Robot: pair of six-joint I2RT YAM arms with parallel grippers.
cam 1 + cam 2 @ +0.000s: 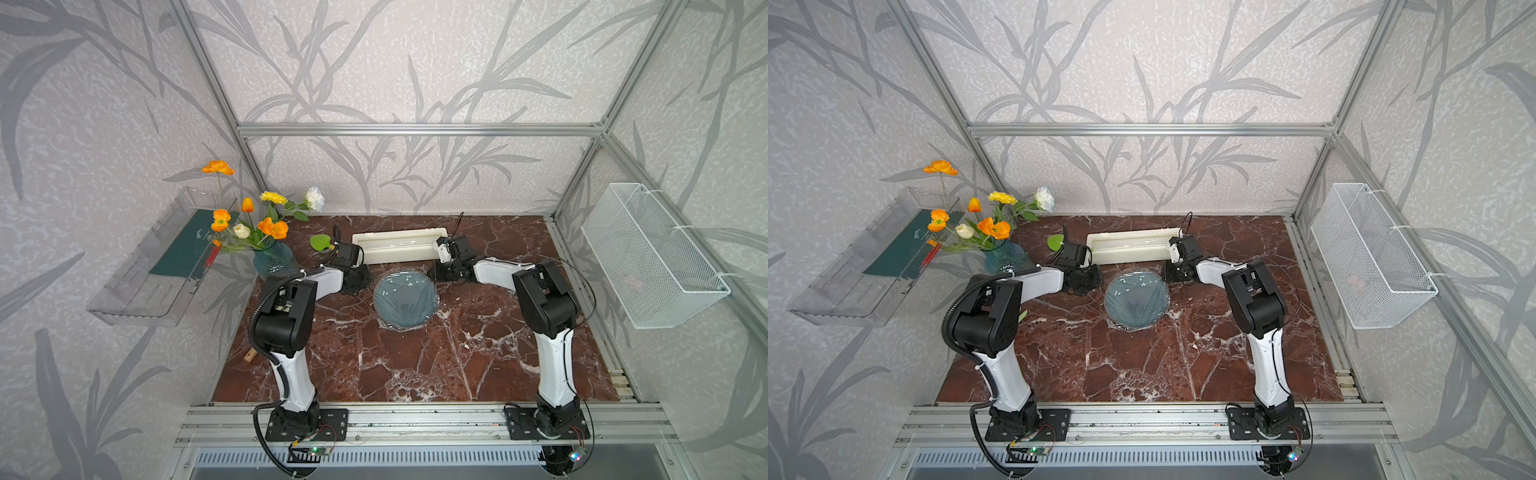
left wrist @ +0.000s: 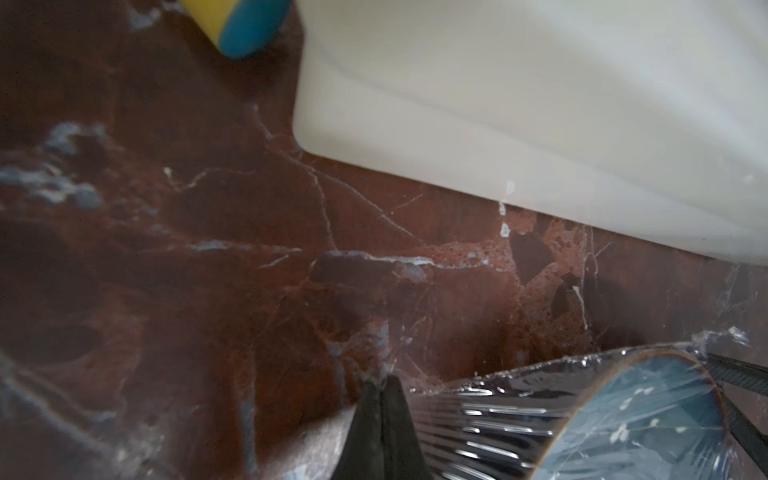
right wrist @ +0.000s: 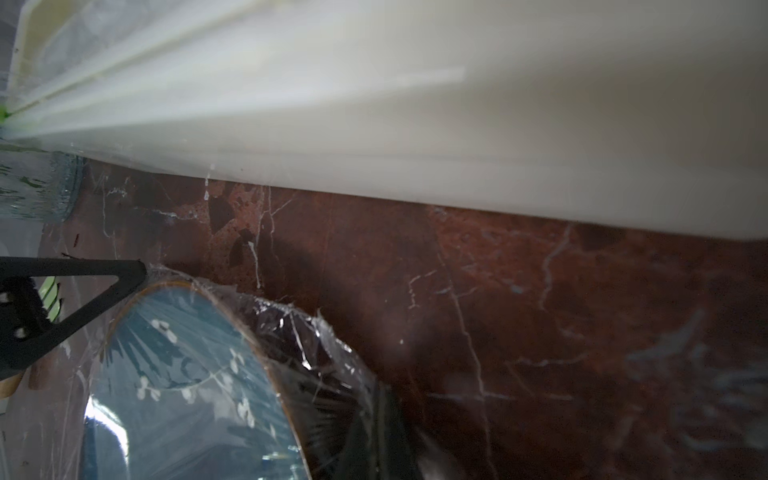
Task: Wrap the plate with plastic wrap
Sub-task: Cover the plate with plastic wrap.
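Glossy plastic wrap (image 2: 490, 415) drapes the plate (image 1: 405, 301), which lies between left gripper (image 2: 380, 384) and right gripper (image 3: 376, 395), just inboard of each, both pressed together, touching the film's loose skirt at opposite flanks, right gripper nearer.

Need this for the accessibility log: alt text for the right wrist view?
A blue flower-patterned plate covered in wrinkled plastic wrap lies on a red-brown marble table, with the right gripper, jaws shut, at its rim. A long white dispenser box lies beyond it, and the left gripper sits at the rim's other side.
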